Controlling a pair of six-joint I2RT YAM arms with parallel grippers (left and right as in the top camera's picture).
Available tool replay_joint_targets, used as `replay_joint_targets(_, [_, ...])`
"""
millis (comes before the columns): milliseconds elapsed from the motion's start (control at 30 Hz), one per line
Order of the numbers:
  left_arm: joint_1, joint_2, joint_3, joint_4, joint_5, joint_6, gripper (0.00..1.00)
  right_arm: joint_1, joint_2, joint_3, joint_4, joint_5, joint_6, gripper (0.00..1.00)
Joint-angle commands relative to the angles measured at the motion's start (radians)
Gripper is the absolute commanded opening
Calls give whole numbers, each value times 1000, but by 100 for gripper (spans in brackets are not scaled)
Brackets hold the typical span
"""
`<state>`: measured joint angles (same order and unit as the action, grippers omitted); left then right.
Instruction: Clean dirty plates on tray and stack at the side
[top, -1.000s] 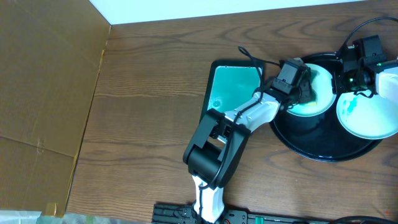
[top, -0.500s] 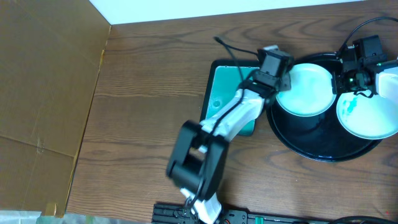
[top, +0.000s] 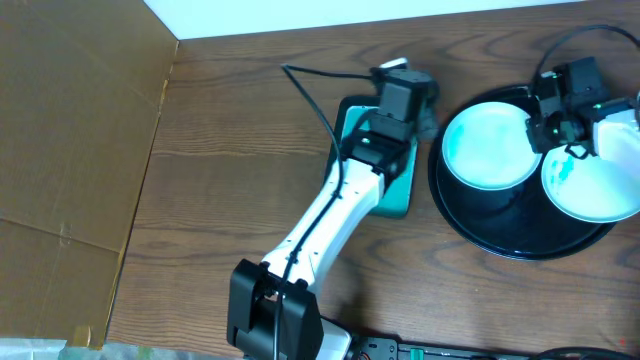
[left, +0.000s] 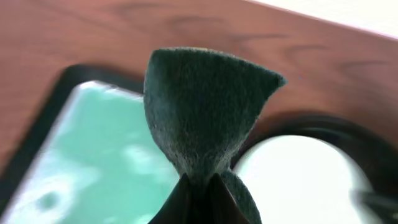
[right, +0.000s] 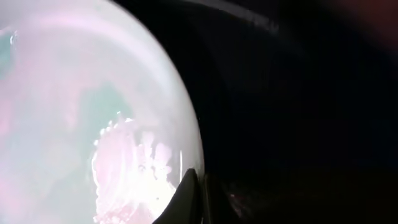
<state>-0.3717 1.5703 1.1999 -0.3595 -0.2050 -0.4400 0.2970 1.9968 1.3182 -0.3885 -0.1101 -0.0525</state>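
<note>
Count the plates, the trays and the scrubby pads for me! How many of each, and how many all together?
Plates: 2, one cut off by the picture's edge
Trays: 2, the black round tray and the teal tray
Scrub pad: 1, dark green
Total: 5

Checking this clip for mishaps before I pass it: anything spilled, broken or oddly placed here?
Nothing broken or spilled. The one blemish is a teal smear on the right plate in the black tray. The left hand pinches a dark pad by the teal tray.
</note>
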Motion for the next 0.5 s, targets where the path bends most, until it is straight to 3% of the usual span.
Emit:
replay_joint_targets(0, [64, -13, -4, -48, -77, 9, 7, 74, -138, 5, 7, 298, -164, 1])
replay_joint_targets(467, [251, -13, -4, -191, -77, 9, 8, 313, -290, 5, 209, 985, -737, 1])
